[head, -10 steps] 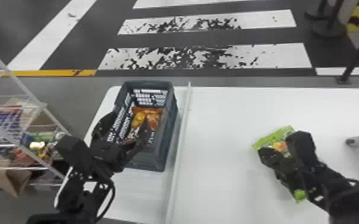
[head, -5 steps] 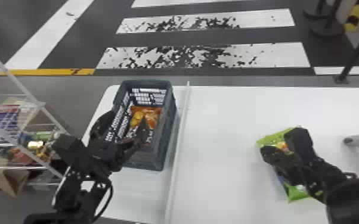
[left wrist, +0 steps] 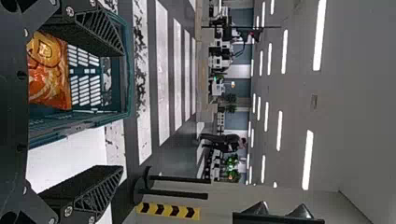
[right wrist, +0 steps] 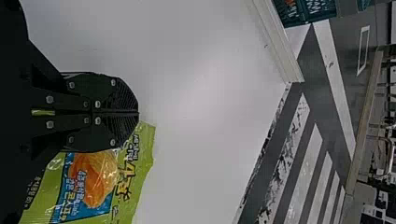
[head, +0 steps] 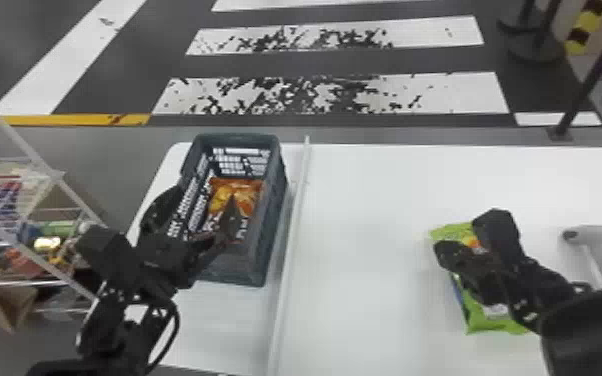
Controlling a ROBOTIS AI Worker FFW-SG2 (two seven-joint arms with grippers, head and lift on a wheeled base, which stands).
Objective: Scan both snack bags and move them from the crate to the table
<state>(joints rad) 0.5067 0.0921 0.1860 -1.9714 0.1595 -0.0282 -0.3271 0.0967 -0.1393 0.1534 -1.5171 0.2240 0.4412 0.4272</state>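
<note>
The orange snack bag (head: pixel 245 192) lies inside the dark green crate (head: pixel 271 215). My left gripper (head: pixel 196 212) stands open over the crate's near left part. In the left wrist view, the spread fingers of my left gripper (left wrist: pixel 122 111) have the crate (left wrist: pixel 125 70) and the orange bag (left wrist: pixel 49 77) beyond one of them. The green snack bag (head: pixel 490 320) lies on the white table (head: pixel 365 250), partly covered by my right gripper (head: pixel 445 251). In the right wrist view, my right gripper (right wrist: pixel 138 113) is shut beside and above the green bag (right wrist: pixel 140 163), nothing visible between its tips.
A white handheld scanner (head: pixel 592 237) is on the table right of my right arm. A raised white strip (head: pixel 287 250) runs along the table just right of the crate. A wire rack (head: pixel 30 200) with goods stands at the left.
My right gripper has shifted slightly away from the robot and right, uncovering more of the green bag's near end. My left arm has barely moved over the crate.
</note>
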